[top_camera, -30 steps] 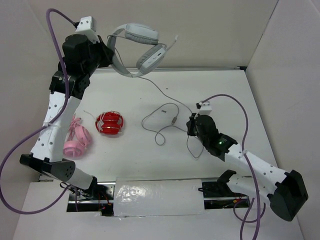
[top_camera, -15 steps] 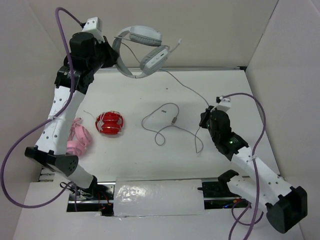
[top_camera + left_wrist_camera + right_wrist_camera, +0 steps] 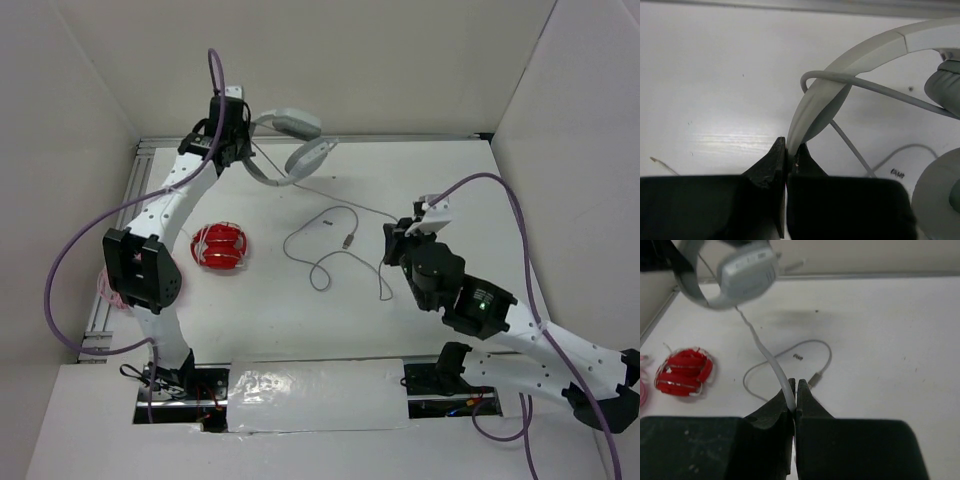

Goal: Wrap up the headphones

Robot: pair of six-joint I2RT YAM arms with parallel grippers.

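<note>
Left tool point(image 3: 786, 150) clamps the headphones point(image 3: 293, 123) by the headband, right tool point(image 3: 794, 390) pinches the cable point(image 3: 767, 356) well right of them; pull it too taut and either grip may slip.

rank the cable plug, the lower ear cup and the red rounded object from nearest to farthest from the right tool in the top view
From the right tool:
1. cable plug, just left of it
2. lower ear cup, toward the back left
3. red rounded object, farthest left

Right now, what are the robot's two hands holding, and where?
The left gripper pinches the headphones by the headband; the right gripper pinches their cable.
</note>
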